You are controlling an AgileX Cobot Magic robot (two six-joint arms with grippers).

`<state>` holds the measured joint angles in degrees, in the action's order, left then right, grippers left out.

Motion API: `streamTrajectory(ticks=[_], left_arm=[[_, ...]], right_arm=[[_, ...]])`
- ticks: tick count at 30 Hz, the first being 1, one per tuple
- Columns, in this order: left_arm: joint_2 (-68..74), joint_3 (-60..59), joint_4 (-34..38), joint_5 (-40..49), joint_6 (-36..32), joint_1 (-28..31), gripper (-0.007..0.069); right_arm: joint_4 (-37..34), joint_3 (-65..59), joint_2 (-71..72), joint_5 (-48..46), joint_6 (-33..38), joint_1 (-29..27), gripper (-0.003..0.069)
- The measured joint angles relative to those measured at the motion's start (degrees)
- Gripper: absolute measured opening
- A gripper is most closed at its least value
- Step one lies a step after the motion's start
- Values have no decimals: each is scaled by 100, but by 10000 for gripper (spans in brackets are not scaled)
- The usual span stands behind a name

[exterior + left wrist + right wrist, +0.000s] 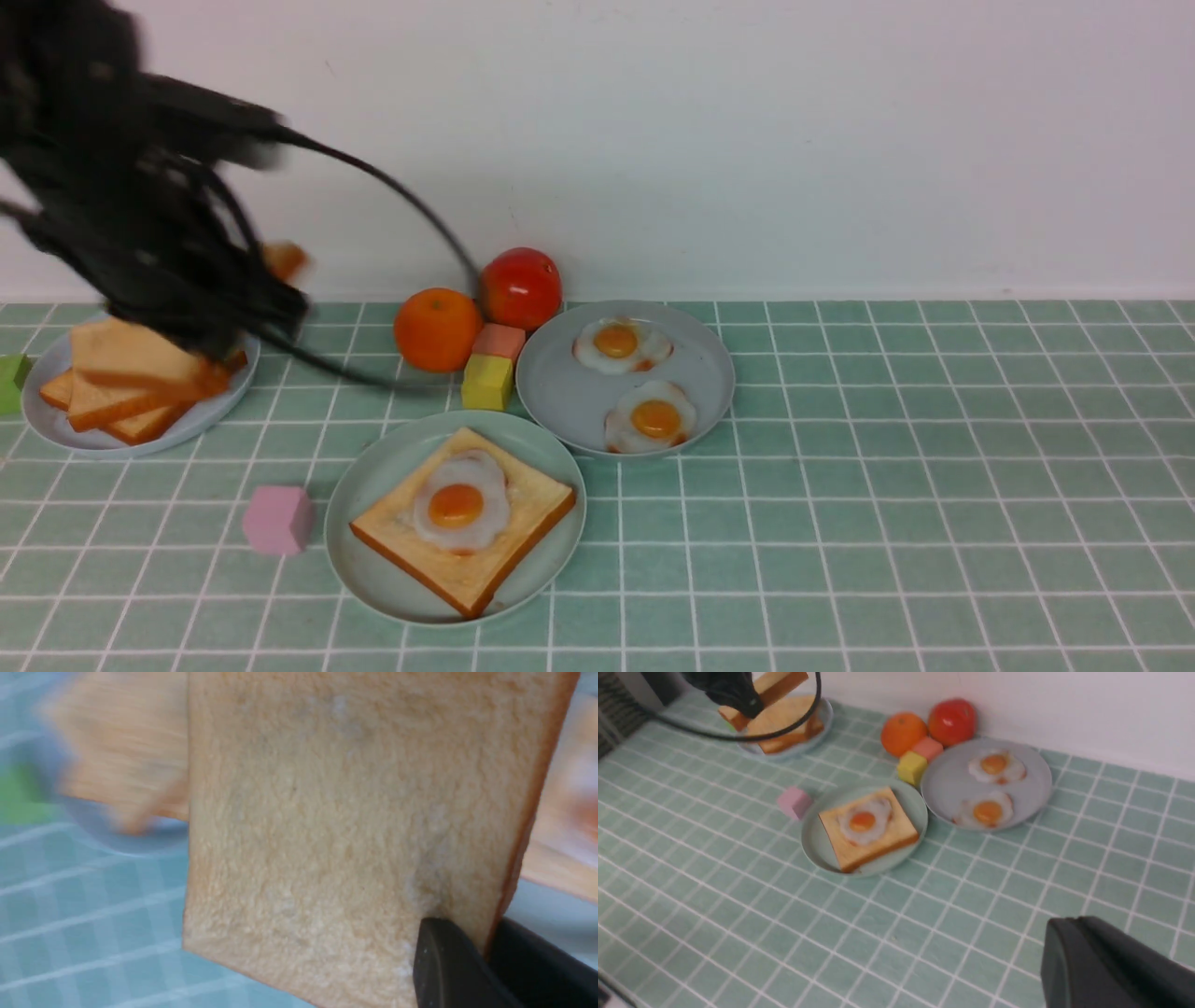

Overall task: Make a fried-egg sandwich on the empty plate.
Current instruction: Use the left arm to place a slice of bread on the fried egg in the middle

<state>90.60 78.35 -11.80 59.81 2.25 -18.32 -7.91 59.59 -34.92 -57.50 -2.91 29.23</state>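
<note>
The mint-green plate (373, 485) sits front centre and holds one toast slice (523, 523) with a fried egg (462, 499) on top; it also shows in the right wrist view (812, 835). My left gripper (486, 947) is shut on a second toast slice (336, 826), pinching it near one crust edge. It is held in the air above the grey-blue plate (56, 425) of spare toast slices (121, 373) at the far left. In the front view the left arm is blurred. My right gripper (1066, 926) is shut and empty, above bare tiles.
A grey-blue plate (560, 392) with two fried eggs (621, 343) stands behind and to the right of the mint plate. An orange (437, 329), a tomato (521, 287), a yellow cube (488, 383) and a salmon cube (499, 341) sit behind it. A pink cube (277, 519) lies to its left, and a green cube (11, 381) lies at the far left edge.
</note>
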Motion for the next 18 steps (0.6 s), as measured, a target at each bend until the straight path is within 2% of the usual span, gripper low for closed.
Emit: streamTrajectory(ticks=[2,3,7,11,18], left_arm=[[-111,-275,-101,-9,244,-596,84],[-136,-504,-218,-87,502,-1181,84],[90,-838,-808,-328,1316,-2145,84],[522,-870,-1370,-527,1664,-2591,84],[1171,-870,-1606,-806,1727,-2630,84]], right_arm=[[21,0,0,-78,24,0,31],[21,0,0,-126,49,0,31],[-34,0,0,-234,109,0,32],[-176,0,0,-283,232,0,32],[-361,0,0,-399,291,0,32]])
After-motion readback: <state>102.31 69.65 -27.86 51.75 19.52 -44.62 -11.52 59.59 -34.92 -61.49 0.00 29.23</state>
